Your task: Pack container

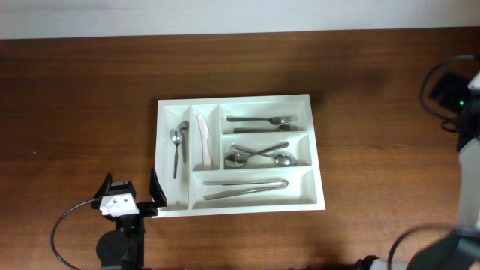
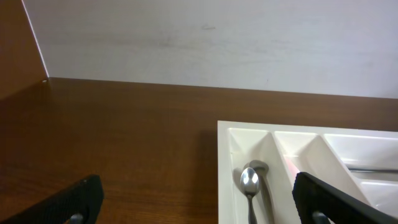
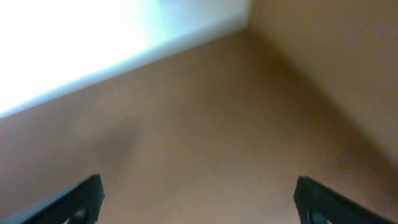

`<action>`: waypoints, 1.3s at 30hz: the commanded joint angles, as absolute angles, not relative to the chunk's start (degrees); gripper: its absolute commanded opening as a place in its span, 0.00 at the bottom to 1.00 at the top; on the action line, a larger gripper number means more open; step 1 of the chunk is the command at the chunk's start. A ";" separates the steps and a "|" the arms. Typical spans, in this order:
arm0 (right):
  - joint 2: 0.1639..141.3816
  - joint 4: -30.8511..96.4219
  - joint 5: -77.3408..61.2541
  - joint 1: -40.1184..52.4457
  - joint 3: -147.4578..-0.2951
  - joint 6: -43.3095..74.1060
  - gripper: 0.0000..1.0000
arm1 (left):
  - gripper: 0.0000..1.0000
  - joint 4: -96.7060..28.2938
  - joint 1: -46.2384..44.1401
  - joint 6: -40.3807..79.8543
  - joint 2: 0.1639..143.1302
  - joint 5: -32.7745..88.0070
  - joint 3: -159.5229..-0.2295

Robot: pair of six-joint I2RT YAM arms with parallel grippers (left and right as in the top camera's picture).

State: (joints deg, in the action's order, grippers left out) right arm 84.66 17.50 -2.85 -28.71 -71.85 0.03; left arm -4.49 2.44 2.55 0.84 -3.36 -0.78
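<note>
The container [image 1: 234, 100], a white tray with five compartments, lies mid-table. It holds two spoons [image 1: 178, 142] and a pale knife [image 1: 203, 141] in the narrow slots. The wide slots hold forks [image 1: 261, 124], more spoons [image 1: 259, 155] and tongs [image 1: 244, 189]. My left gripper [image 1: 132, 187] stands open at the tray's near left corner, nothing between its fingers. In the left wrist view the gripper [image 2: 199, 205] straddles the tray's left rim [image 2: 222, 143], with a spoon [image 2: 249, 180] ahead. My right gripper [image 3: 199, 202] is open over bare, blurred wood.
The brown wooden table [image 1: 82, 112] spreads round the tray on all sides. The right arm [image 1: 469, 112] with its black cable stands at the far right edge. A pale wall [image 2: 217, 37] rises behind the table.
</note>
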 commanded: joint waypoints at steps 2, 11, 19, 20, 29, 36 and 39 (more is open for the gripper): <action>75.22 14.33 -4.32 -23.46 -66.02 0.45 0.99 | 0.99 -4.56 2.83 1.26 0.30 -2.57 -0.51; 52.25 14.26 -4.34 -13.04 -51.88 0.45 0.99 | 0.99 -4.56 2.83 1.26 0.30 -2.57 -0.51; 28.32 14.26 -4.36 -4.49 -38.79 0.45 0.99 | 0.99 -4.56 2.83 1.26 0.30 -2.57 -0.51; 25.91 14.28 -4.43 -3.73 -37.45 0.45 0.99 | 0.99 -4.56 2.83 1.26 0.30 -2.57 -0.51; 11.97 14.61 -4.32 2.09 -30.24 0.45 0.99 | 0.99 -4.56 2.83 1.23 0.30 -2.57 -0.51; 9.10 14.59 -4.29 5.10 -27.11 0.40 0.99 | 0.99 -4.56 2.83 1.26 0.30 -2.57 -0.51; 6.98 14.61 -4.29 5.76 -24.99 0.16 0.99 | 0.99 -4.56 2.83 1.26 0.30 -2.57 -0.51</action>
